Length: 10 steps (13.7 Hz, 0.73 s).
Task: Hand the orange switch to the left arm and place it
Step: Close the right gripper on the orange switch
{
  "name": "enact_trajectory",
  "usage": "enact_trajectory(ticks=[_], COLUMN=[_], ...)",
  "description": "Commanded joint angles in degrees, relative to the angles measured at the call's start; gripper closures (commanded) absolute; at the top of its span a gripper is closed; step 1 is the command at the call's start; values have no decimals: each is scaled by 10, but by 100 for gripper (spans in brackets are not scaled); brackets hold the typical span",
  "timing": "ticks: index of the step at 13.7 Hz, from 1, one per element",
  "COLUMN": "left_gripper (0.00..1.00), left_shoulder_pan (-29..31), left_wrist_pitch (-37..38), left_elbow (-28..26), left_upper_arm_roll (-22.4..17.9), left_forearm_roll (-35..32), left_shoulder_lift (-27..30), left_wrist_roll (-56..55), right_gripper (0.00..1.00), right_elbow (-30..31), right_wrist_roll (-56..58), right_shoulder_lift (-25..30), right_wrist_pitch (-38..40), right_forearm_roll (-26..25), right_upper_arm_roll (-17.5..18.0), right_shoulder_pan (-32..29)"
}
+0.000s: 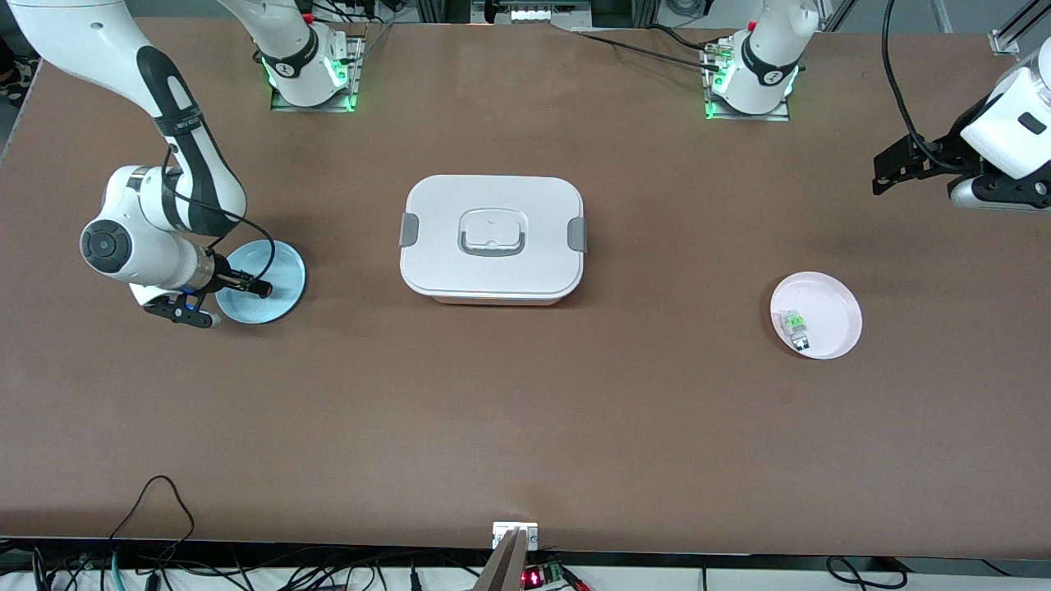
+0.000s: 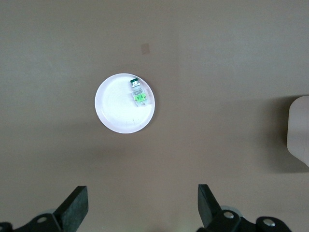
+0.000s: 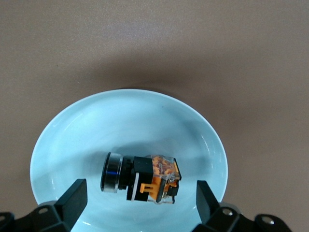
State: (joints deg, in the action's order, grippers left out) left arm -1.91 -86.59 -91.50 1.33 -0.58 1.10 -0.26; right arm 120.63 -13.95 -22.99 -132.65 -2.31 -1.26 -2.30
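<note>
On my right wrist feed the right gripper (image 3: 140, 205) has its 2 black fingers (image 3: 72, 198) spread wide, 1 at each side of the small black-and-orange switch (image 3: 142, 179), touching neither side of it. The switch lies on its side in the round pale-blue plate (image 3: 96, 130), at the right arm's end of the table. I see the left gripper (image 2: 142, 208) with fingers (image 2: 77, 203) apart too, holding nothing, waiting high over the brown table (image 1: 525, 410) at the left arm's end. Below it sits a round pale-pink plate (image 1: 837, 308) carrying a clear switch with green parts (image 1: 795, 326). Between the 2 plates stands the big white lidded box with grey side clasps (image 1: 493, 238)
</note>
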Motion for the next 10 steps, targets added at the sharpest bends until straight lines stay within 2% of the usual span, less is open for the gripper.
enact_trajectory(ticks=[1, 10], left_gripper=[0, 0], left_shoulder_pan=[-2, -2], left_wrist_pitch=[14, 14], left_elbow=[19, 19], left_upper_arm_roll=[0, 0], left_forearm_roll=[4, 4], left_shoulder_lift=[-8, -8], left_wrist_roll=[-4, -4], right_gripper=[0, 0], right_elbow=[0, -1], right_wrist_roll=[-8, -11], right_shoulder_lift=[1, -28], right_wrist_pitch=[0, -42], right_forearm_roll=[3, 6], right_upper_arm_roll=[0, -5], right_shoulder_pan=[-2, -3])
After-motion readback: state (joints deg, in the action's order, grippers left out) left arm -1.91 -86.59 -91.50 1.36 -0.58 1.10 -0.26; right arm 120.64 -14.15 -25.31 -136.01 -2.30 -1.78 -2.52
